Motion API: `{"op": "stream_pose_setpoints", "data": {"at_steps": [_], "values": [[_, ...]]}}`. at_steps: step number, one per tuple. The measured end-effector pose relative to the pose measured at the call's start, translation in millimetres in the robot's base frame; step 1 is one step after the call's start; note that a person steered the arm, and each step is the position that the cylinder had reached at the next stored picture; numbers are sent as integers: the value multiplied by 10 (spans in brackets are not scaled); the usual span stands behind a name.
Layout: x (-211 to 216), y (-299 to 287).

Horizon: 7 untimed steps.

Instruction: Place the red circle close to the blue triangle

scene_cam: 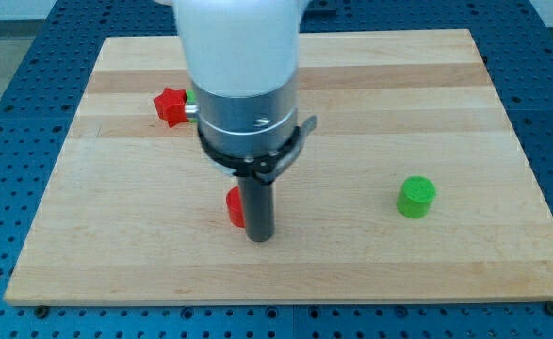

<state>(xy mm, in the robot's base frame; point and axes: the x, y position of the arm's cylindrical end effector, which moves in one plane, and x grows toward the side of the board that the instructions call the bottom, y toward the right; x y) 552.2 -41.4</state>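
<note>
Wooden board (502, 141) with the arm standing over its middle. My tip (260, 237) rests on the board touching, or just beside, the red circle (235, 207), which lies against the rod's side toward the view's left and is partly hidden by it. The rig carries no claw — only the bare rod, so nothing opens, closes or grips. A red star-like block (170, 106) lies well above the red circle, toward the view's top-left, with a sliver of a green block (190, 97) at its right edge. A green cylinder (415, 197) stands well to the red circle's right. The blue triangle is not visible, perhaps behind the arm. Judged step: contact made, push pending — its direction cannot be fixed until the triangle shows. No containers present.
</note>
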Motion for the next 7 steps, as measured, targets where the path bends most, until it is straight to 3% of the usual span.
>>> {"op": "stream_pose_setpoints", "data": {"at_steps": [1,4,7], "values": [[0,-211],[-534,-251],[-505,-139]]}}
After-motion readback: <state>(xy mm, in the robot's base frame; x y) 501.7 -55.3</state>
